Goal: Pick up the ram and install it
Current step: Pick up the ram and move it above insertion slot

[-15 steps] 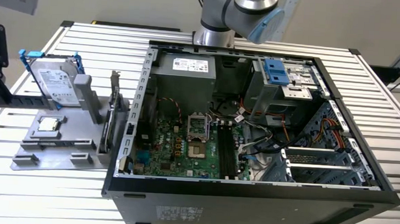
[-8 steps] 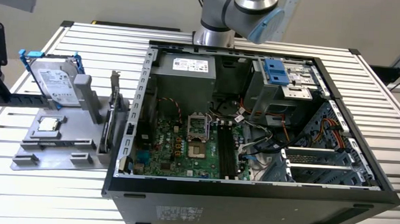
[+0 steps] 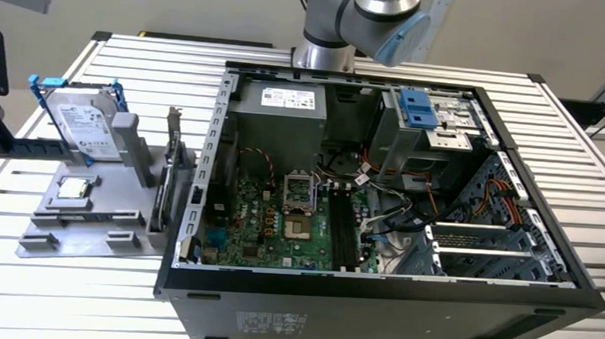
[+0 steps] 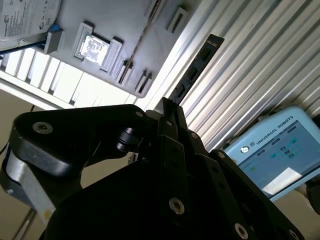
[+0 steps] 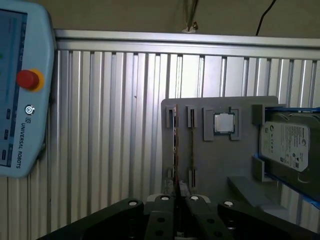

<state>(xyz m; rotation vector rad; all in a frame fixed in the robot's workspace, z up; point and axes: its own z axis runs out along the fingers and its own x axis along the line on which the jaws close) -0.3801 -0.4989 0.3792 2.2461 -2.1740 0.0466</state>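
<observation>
Ram [image 4: 193, 70] caught in the pincer [image 4: 167, 107]
Pincer pinching the ram, a dark stick at upper centre of the second wrist view, with the ribbed counter [image 4: 260, 65] behind.

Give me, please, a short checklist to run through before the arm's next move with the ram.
1. Grip: the ram sits clamped in the pincer, as both wrist views show. Ok.
2. Ram out of the gray holder: one of the holder's stick slots looks bare in the exterior view. Ok.
3. Computer case open, with the board exposed. Ok.
4. Memory slots hold no stick. Ok.
5. Slot latches open: cannot tell.
6. Cables lie close to the slots, on the exterior view's right. Whether they leave enough room: cannot tell.
</observation>
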